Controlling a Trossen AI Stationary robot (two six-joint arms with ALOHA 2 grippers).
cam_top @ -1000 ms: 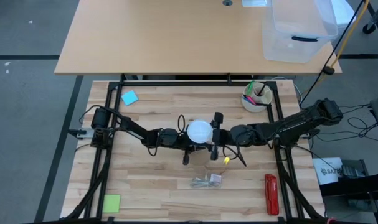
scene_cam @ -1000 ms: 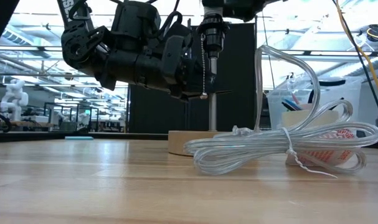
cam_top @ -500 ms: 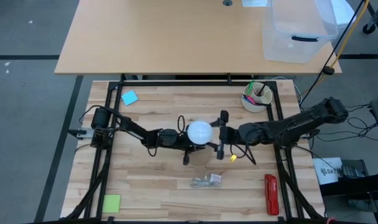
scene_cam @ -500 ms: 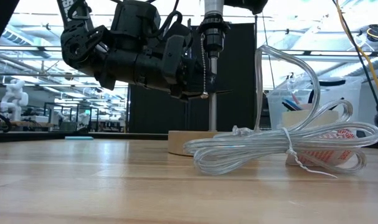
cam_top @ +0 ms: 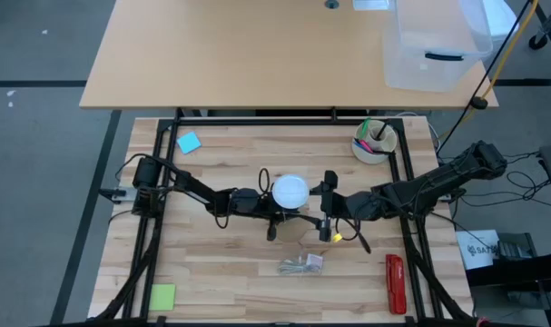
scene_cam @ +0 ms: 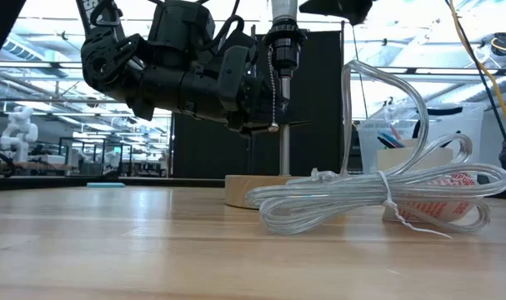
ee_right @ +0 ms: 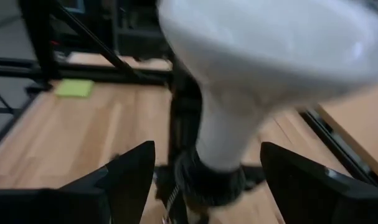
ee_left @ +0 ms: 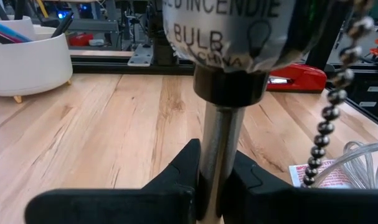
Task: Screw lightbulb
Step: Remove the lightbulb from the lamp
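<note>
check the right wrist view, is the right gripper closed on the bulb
No, the right gripper stands open, its fingers apart on either side of the bulb.

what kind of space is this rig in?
Looks like a robotics lab or open workshop: a butcher-block table in a black frame, a second desk with a clear plastic bin, and a white robot arm in the hall beyond.

Left end effector clamps the metal stem.

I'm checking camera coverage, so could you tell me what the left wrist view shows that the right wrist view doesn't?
Only the left wrist view shows the left gripper shut on the metal stem, the bead chain, the white cup of pens and the red stapler. Only the right wrist view shows the right gripper open and a green sticky note. Both show the socket, but only the right one shows the lightbulb.
</note>
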